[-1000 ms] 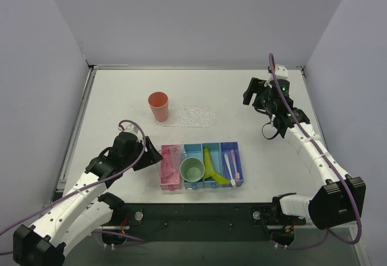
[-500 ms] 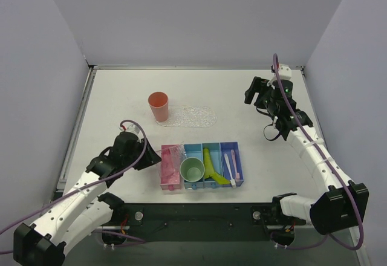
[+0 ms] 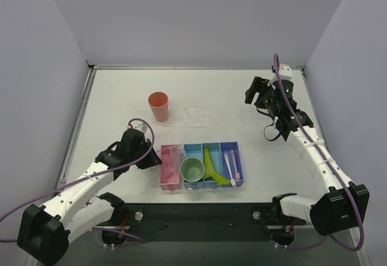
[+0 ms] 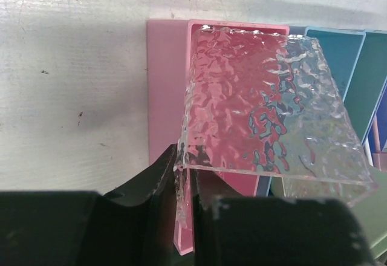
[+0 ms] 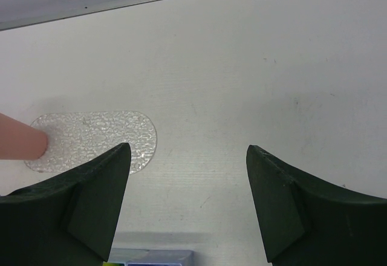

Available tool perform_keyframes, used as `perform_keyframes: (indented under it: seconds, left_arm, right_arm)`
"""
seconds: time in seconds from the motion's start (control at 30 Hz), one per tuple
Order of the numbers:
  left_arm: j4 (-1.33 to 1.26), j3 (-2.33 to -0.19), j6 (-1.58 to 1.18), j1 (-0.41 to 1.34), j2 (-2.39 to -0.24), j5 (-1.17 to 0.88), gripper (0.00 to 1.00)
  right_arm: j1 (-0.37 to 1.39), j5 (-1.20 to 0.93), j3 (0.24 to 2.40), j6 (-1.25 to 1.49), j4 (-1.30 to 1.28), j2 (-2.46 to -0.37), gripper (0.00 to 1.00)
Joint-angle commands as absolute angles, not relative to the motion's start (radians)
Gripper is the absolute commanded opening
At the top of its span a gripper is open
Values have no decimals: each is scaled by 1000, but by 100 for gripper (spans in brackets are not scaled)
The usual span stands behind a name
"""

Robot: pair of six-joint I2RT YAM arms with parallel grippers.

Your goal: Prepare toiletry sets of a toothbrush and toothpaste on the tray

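Note:
Two pale pink-and-white toothbrushes (image 3: 230,164) lie in the rightmost blue compartment. A yellow-green toothpaste (image 3: 210,165) tube lies in the compartment to their left. The clear bumpy oval tray (image 3: 195,116) (image 5: 91,138) rests on the table beyond the bins. My left gripper (image 3: 158,158) (image 4: 184,184) is at the left end of the pink bin (image 3: 170,169) (image 4: 164,97). Its jaws are pinched on the near wall of a clear textured rack (image 3: 175,154) (image 4: 266,103) that sits in that bin. My right gripper (image 3: 256,90) (image 5: 187,151) hovers open and empty at the far right, facing the tray.
A pink cup (image 3: 158,106) (image 5: 18,144) stands at the tray's left end. A green cup (image 3: 192,170) sits in the blue bins (image 3: 239,157) beside the pink bin. The bins lie near the table's front edge, close to the arm bases.
My left gripper has edged toward the pink bin and its jaws have closed from wide to pinched on the clear rack's wall. The right gripper shifted slightly and stays open.

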State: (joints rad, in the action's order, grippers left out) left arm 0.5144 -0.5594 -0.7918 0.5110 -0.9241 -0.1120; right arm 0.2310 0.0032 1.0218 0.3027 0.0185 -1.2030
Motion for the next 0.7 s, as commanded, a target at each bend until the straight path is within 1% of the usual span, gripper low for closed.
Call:
perform_keyframes:
  seconds: [0.0,0.07,0.2,0.4,0.67]
  left_arm:
    - [488,-629,-762,515,-946,-117,18]
    - [505,-644,-762,515,-956,-109,11]
    - [531,-670,-764,515,-959,-95,1]
    - [555,-690,-770,515,-940,-84,0]
    - [545,-661,-785,514,-914,-92,0]
  right_arm:
    - [238,23,1020,291,43,-1170,72]
    - [238,26,1020,287,43,-1169,72]
    - [239,28,1022,284,44,-1170,72]
    - [238,23,1023,284,48,-1175,72]
    - [239,23,1009,285,45,-1167,72]
